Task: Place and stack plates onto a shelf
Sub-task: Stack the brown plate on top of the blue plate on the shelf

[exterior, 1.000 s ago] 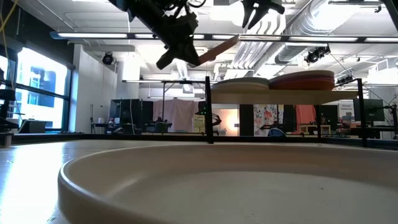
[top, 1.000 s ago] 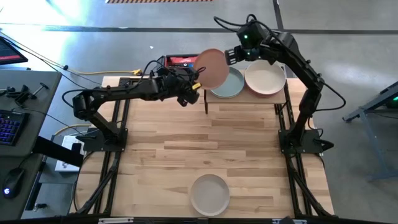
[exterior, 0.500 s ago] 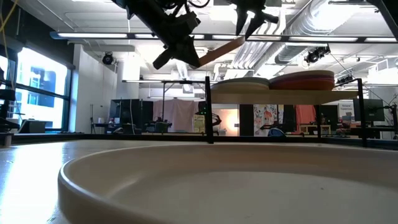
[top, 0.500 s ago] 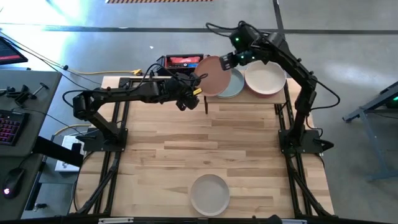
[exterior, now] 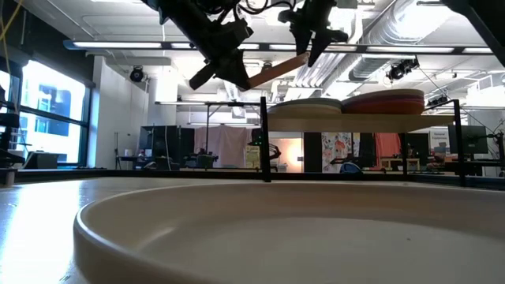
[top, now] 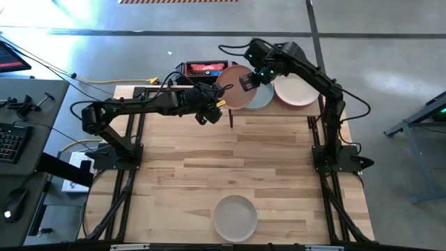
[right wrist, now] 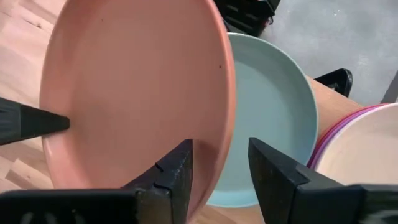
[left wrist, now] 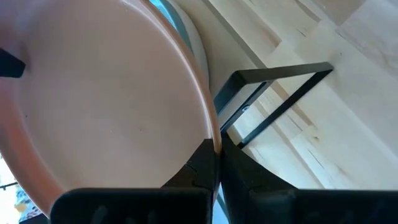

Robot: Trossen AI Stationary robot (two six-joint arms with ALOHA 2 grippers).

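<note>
High view: left claw (top: 221, 98) grips peach plate (top: 235, 87) over shelf stack (top: 261, 97); right claw (top: 247, 81) (fingers parted) straddles its rim.

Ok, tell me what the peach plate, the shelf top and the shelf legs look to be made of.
Peach plate: probably glazed ceramic or matte plastic; its even, dull surface with a thin rim leaves it open.
Shelf top: light wood, going by its plain, even tan colour, unglossed.
Shelf legs: seemingly black metal, thin flat bars bent at sharp corners, matte.

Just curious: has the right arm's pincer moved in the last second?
Yes. The right pincer slid leftward over the shelf, onto the peach plate.
</note>
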